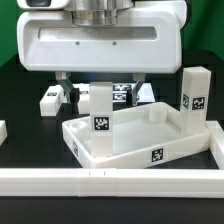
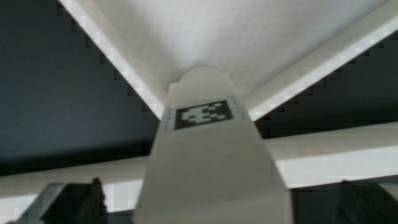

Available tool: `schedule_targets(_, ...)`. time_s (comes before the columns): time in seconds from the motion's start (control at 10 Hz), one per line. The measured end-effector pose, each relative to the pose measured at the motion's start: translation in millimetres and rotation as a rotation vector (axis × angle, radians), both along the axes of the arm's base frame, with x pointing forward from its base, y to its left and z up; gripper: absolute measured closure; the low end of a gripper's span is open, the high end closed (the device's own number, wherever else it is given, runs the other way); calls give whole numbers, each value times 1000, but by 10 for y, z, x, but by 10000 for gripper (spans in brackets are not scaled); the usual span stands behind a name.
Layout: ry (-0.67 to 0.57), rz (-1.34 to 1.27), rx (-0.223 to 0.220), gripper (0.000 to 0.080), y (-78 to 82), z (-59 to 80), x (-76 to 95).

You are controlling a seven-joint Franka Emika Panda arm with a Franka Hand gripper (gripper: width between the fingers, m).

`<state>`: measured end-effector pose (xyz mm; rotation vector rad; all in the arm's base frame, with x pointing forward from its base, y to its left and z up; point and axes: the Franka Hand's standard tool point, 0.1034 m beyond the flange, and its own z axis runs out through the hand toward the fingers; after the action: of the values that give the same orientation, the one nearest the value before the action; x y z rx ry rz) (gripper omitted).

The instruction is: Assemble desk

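Observation:
The white tray-like desk top lies on the table in the middle of the exterior view. A white square-section leg with a tag stands upright in its corner toward the exterior view's left. My gripper hangs right over that leg, its dark fingers spread on either side. In the wrist view the leg fills the middle, with the desk top's corner beyond it. A gap shows between one finger and the leg, so my gripper is open around it. A second leg stands at the exterior view's right.
More white tagged parts lie at the back on the exterior view's left. Long white border rails run along the front. A tagged piece shows behind the desk top.

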<state>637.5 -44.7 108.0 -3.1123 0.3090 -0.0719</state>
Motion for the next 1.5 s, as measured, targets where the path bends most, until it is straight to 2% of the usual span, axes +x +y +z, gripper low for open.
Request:
schedule_targets(0.2,0,-2,0,400,-2,-4,-1)
schedule_targets(0.3,1,-2,0,400,-2,-5,-2)
schedule_targets(0.4,1,-2,0,511,-2,-6,-2)
schedule_targets(0.8,-2,-96,16,511,-5,-5,2)
schedule_targets(0.9,-2,-249,37,511,11,-4,6)
schedule_targets(1.5,8,-908,93,509,111,-12,31)
